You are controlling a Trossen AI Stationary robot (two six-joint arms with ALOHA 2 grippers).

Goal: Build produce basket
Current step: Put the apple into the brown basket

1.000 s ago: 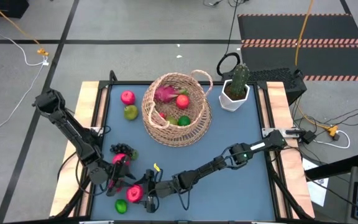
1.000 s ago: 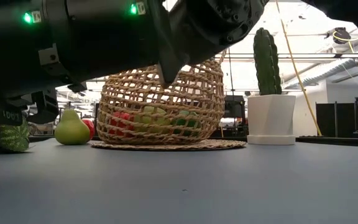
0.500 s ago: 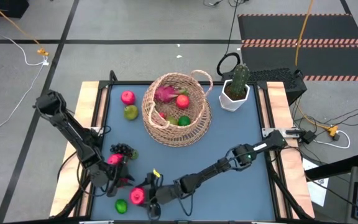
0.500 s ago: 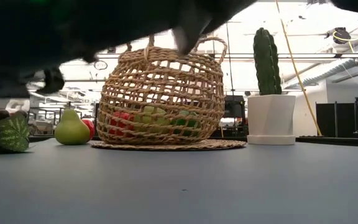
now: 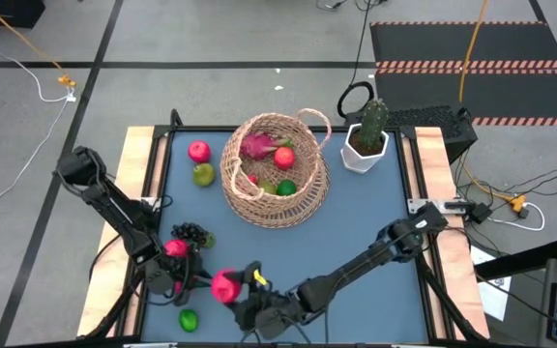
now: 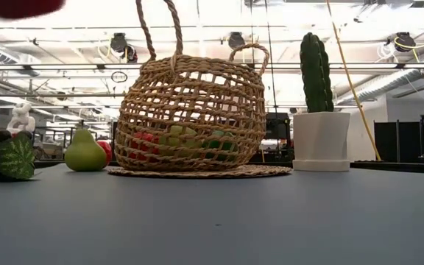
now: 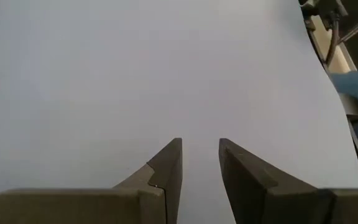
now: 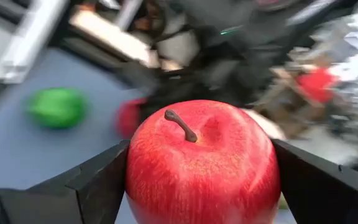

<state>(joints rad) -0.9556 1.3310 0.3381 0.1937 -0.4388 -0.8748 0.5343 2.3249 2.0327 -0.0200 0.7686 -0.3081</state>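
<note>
The tan wicker basket (image 5: 275,172) (image 6: 191,118) stands on its base at the table's far middle, with a pink dragon fruit (image 5: 256,147), a red apple (image 5: 283,157) and a lime (image 5: 285,187) inside. My right gripper (image 5: 228,290) (image 8: 201,168) is near the table's near left, shut on a red apple (image 5: 225,286) (image 6: 17,6). My left gripper (image 5: 177,280) (image 7: 199,146) hovers beside it, nearly shut and holding nothing. Lying on the table are a lime (image 5: 190,319) (image 8: 58,107), the grapes (image 5: 191,232) (image 6: 6,154), a pear (image 5: 203,174) (image 6: 85,153) and another apple (image 5: 198,151). My right gripper pinches the red apple between its two fingers (image 8: 98,180), one on each side of its body (image 8: 138,174). The stem (image 8: 180,124) faces the wrist camera. The fingers reach in from the table's right side. The apple is lifted clear, high above the table.
A white pot with a green cactus (image 5: 366,143) (image 6: 319,110) stands right of the basket. A red fruit (image 5: 175,248) sits close by the left arm. Bare blue table (image 5: 375,251) lies between the basket and the near right edge.
My right gripper has risen from the table with the red apple, carrying it up and a little toward the table's right; in the low view the arm has climbed out of the picture. The left arm has lowered slightly toward the table.
</note>
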